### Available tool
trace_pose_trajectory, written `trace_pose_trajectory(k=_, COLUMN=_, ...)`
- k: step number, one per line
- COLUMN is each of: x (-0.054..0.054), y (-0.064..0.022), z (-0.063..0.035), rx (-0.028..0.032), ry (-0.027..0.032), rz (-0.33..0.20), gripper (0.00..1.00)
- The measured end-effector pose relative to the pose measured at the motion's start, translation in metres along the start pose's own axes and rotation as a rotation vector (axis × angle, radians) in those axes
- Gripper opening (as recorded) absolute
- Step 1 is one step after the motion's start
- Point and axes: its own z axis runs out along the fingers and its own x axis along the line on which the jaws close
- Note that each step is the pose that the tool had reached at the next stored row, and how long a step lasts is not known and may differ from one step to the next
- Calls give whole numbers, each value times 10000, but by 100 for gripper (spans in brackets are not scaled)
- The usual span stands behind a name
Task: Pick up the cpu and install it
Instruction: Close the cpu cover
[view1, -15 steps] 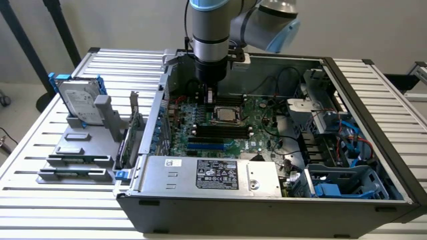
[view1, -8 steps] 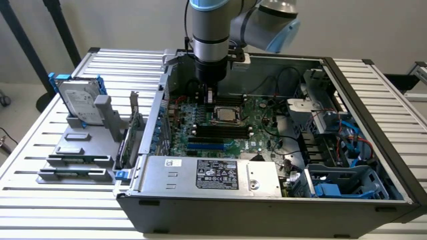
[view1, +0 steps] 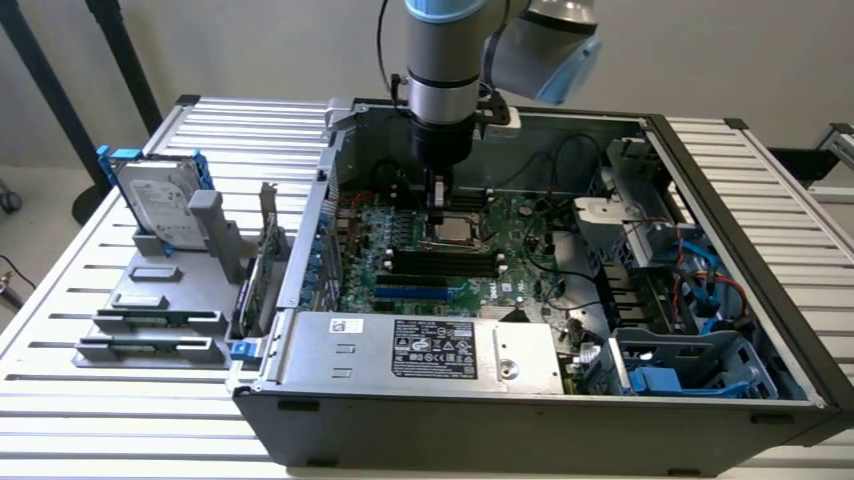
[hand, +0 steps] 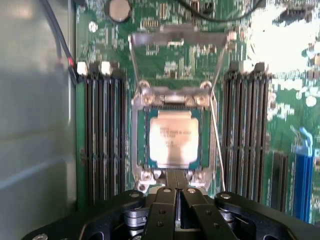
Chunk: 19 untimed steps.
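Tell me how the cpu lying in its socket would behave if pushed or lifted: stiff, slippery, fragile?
The cpu is a flat square with a metal top, so probably stiff and unlikely to roll or tip. That shiny top looks smooth, so the shut gripper could slip on it. Sideways it likely will not slide: the socket surrounds it.

I work in what looks like a lab or workshop for computer assembly. An open computer case (view1: 534, 430) lies on a slatted metal table (view1: 54, 400), its green circuit board (view1: 400, 285) bare. Beside the case, on the exterior view's left, a grey holder (view1: 154, 300) carries a hard drive (view1: 154, 205) and loose parts. Behind the case is a plain pale wall (view1: 267, 50).
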Motion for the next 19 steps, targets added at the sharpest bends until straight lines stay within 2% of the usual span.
trace_pose_trajectory(k=4, x=3, y=178, z=-19, rx=23, ry=-3, rz=-7, gripper=11)
trace_pose_trajectory(k=16, x=29, y=710, z=-493, rx=309, ry=-6, rz=-9, gripper=11)
trace_pose_trajectory(k=19, x=33, y=847, z=-537, rx=339, ry=-6, rz=-20, gripper=11)
